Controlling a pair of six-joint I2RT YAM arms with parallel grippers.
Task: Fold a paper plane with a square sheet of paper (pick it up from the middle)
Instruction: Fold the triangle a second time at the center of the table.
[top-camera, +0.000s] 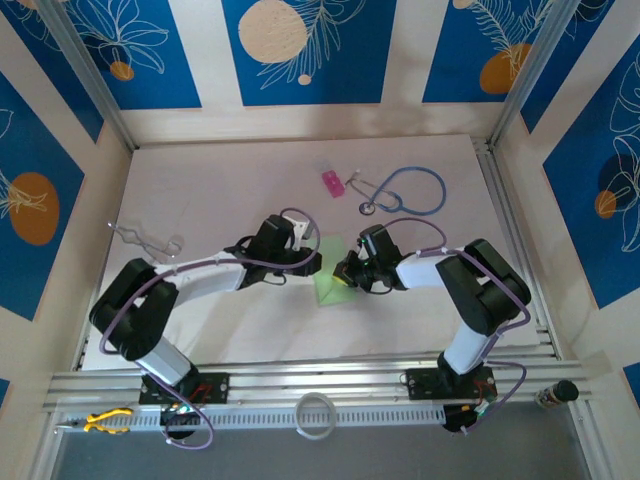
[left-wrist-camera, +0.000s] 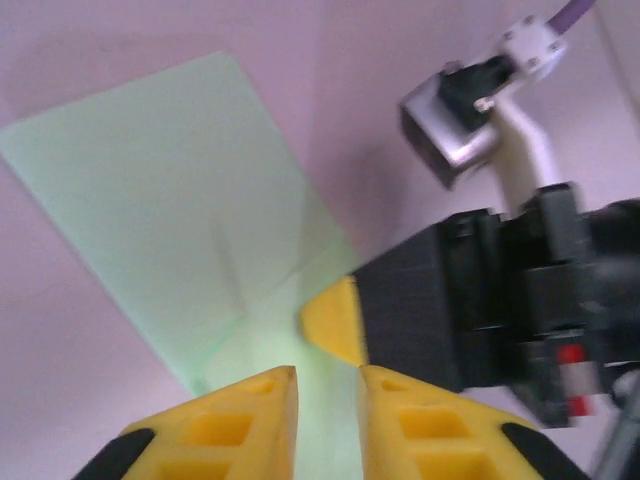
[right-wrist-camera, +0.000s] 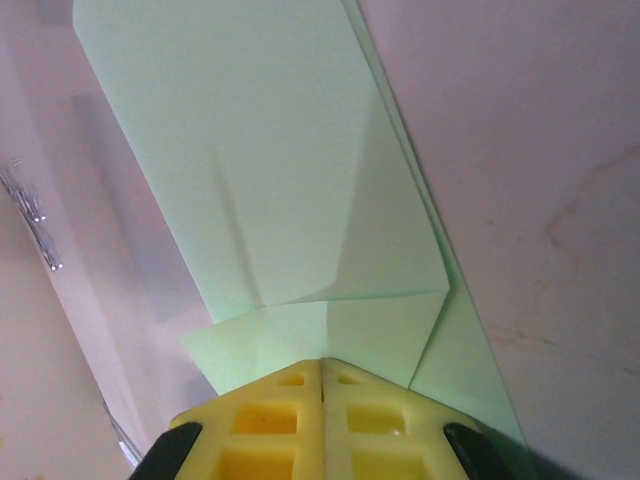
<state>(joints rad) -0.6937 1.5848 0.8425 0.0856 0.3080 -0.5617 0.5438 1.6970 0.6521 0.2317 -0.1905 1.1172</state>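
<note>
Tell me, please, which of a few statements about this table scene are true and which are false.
1. The paper is light green. True.
2. The pink block lies on the paper. False: it lies apart from it, farther back, near the stethoscope.
3. The right gripper has its jaws closed. True.
4. The left gripper is clamped fully shut. False: a gap shows between its fingers.
5. The stethoscope is red. False: it is blue.
</note>
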